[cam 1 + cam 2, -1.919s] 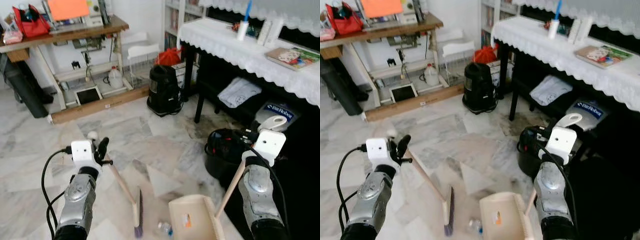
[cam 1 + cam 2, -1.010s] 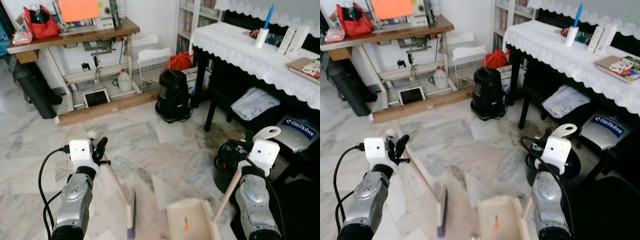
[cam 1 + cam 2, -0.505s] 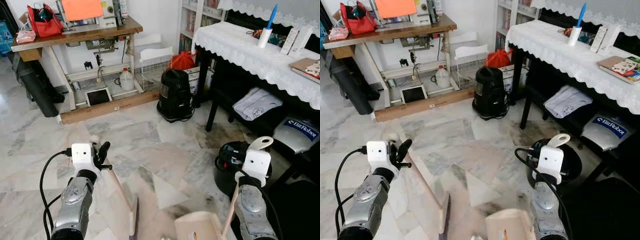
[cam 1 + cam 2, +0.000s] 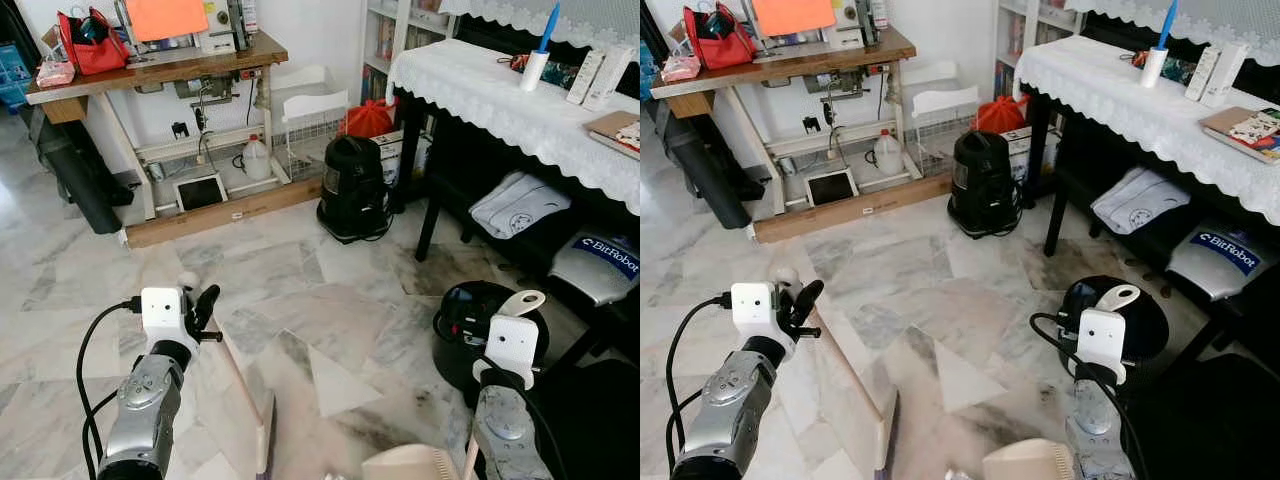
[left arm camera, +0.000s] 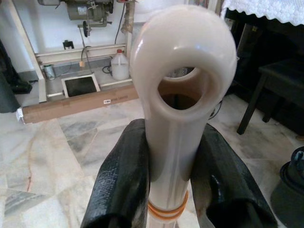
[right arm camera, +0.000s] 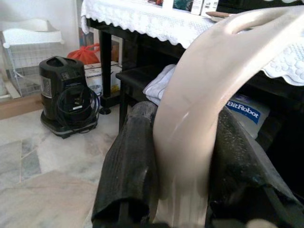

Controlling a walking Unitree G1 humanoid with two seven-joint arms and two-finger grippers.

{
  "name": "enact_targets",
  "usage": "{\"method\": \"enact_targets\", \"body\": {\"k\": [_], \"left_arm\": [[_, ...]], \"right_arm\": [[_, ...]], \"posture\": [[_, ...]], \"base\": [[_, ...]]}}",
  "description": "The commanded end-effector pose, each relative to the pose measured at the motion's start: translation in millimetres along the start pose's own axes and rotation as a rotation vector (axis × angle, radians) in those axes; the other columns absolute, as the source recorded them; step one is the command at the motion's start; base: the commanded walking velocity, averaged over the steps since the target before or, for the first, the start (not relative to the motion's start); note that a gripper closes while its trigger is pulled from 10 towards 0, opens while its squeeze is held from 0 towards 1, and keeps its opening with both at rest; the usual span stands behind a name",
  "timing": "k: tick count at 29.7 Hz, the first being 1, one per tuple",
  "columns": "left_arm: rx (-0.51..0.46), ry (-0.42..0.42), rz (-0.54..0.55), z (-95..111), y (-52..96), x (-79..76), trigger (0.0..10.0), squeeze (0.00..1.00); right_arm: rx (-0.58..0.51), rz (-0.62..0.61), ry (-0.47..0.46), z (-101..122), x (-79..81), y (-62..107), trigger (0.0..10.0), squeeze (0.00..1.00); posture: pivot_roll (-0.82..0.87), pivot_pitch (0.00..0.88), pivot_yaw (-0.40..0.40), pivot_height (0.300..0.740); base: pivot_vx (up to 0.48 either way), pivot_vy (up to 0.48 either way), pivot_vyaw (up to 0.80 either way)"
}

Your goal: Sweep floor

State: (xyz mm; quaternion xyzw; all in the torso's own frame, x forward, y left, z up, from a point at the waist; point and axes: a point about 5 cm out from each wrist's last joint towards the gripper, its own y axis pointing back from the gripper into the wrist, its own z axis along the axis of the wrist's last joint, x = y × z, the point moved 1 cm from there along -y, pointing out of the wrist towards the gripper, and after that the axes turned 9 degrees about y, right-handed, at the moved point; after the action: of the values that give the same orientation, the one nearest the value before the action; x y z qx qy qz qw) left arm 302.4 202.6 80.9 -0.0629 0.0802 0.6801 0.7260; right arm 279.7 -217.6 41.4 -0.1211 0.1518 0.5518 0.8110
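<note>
While both arms hold their tools, the relation I care about is broom head to dustpan mouth. Left gripper has both black fingers pressed flat against the cream broom handle, just below its hanging loop; no gap, so I log it as clamped. From that grip the handle's long axis slopes down and away toward the dustpan side, ending at the broom head on the marble floor at the lower frame edge.

Right gripper is likewise closed on the curved dustpan handle, fingers tight on both sides. The dustpan itself sits low, just beside the right arm, its tray cut off by the frame.

Relative to the dustpan, the broom head lies on the robot's left, near but apart, with a piece of clear plastic litter on the floor between. I cannot make out any other debris there.

Judgement: the coming stroke should draw the bristles across that gap toward the pan mouth; the left arm does the work while the right holds the pan steady. The black vacuum canister stands beyond the dustpan, near the right arm; watch for its cord.
</note>
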Motion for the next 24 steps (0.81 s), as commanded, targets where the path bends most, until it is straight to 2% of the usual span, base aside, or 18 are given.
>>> {"method": "enact_targets", "body": {"k": [1, 3, 4, 6, 19, 24], "left_arm": [[-0.037, -0.012, -0.01, 11, -1.4, 0.7, 10.0, 0.0], [-0.036, -0.012, -0.01, 12, -1.2, 0.9, 10.0, 0.0], [-0.033, -0.01, -0.016, 11, -2.3, -1.5, 10.0, 0.0], [-0.031, -0.01, -0.019, 11, -2.7, -2.4, 10.0, 0.0], [-0.018, -0.02, -0.025, 13, -1.8, 1.3, 10.0, 0.0], [-0.027, -0.023, -0.027, 17, -3.7, 1.1, 10.0, 0.0]], "right_arm": [[-0.006, 0.007, 0.013, 0, -0.2, -0.4, 10.0, 0.0], [-0.007, 0.007, 0.018, 0, -0.7, -0.4, 10.0, 0.0], [-0.035, 0.007, 0.063, 2, -5.0, -4.2, 10.0, 0.0], [-0.046, 0.016, 0.087, 3, -5.0, -5.5, 10.0, 0.0], [0.009, 0.074, 0.113, -14, 12.8, 9.0, 10.0, 0.0], [-0.036, 0.056, 0.123, -7, 13.6, 3.3, 10.0, 0.0]], "posture": [[-0.07, 0.004, 0.059, 0.74], [-0.07, 0.005, 0.059, 0.74], [-0.07, 0.006, 0.06, 0.74], [-0.07, 0.006, 0.06, 0.74], [-0.05, 0.015, 0.07, 0.74], [-0.04, 0.017, 0.075, 0.74]], "base": [[0.0, 0.0, 0.0], [0.0, 0.0, 0.0], [0.0, 0.0, 0.0], [0.0, 0.0, 0.0], [0.0, 0.0, 0.0], [0.0, 0.0, 0.0]]}}
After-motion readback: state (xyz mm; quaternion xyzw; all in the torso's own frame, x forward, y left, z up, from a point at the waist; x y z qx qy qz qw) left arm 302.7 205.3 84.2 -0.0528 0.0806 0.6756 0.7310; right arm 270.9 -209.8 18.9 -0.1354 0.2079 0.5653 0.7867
